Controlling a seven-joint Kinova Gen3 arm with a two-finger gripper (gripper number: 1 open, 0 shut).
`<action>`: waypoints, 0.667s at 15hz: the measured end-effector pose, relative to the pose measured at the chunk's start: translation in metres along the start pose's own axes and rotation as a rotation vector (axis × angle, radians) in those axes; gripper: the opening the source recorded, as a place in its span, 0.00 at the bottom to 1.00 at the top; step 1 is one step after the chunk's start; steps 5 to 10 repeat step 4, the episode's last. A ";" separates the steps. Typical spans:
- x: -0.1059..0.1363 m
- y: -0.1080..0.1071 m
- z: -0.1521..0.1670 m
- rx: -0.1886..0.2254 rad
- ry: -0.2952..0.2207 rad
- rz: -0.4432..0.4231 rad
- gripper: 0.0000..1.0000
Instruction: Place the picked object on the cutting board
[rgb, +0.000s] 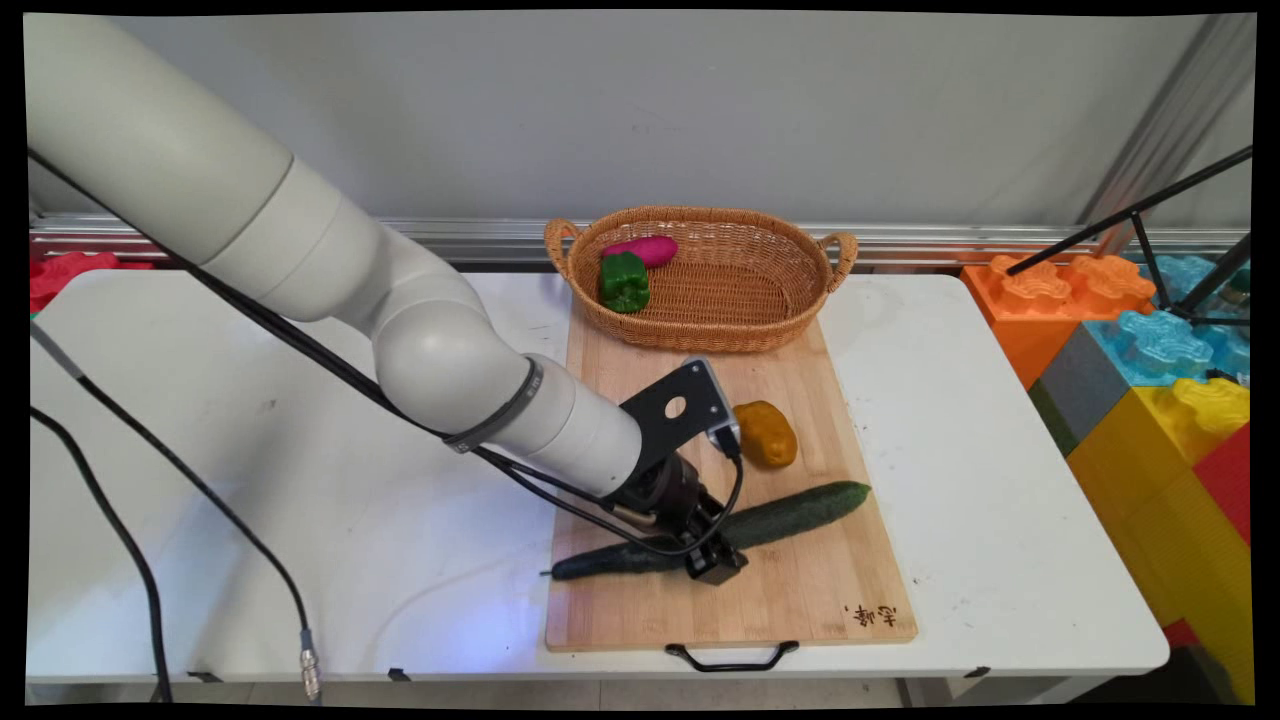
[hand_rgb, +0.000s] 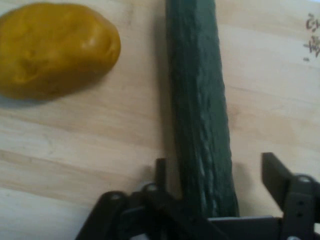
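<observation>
Lying diagonally across the wooden cutting board (rgb: 800, 590), the cucumber (rgb: 800, 512) passes between the fingers of the gripper (rgb: 712, 555). Hand view shows the gripper (hand_rgb: 212, 172) spread, one finger (hand_rgb: 161, 172) close beside the cucumber (hand_rgb: 200, 110), the other finger (hand_rgb: 275, 172) standing apart. Main view hides this gap behind the wrist. The potato (rgb: 766, 433) lies near on the board. Behind, the wicker basket (rgb: 760, 330) holds a green pepper (rgb: 624, 281) and a purple vegetable (rgb: 645, 250), kind unclear.

A white table (rgb: 950, 480) carries a wooden cutting board (rgb: 800, 590) at its middle.
</observation>
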 end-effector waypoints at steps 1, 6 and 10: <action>-0.003 -0.001 0.002 -0.003 -0.001 0.001 1.00; -0.008 -0.004 0.004 -0.009 -0.003 0.007 1.00; -0.008 -0.004 0.004 -0.009 -0.003 0.007 1.00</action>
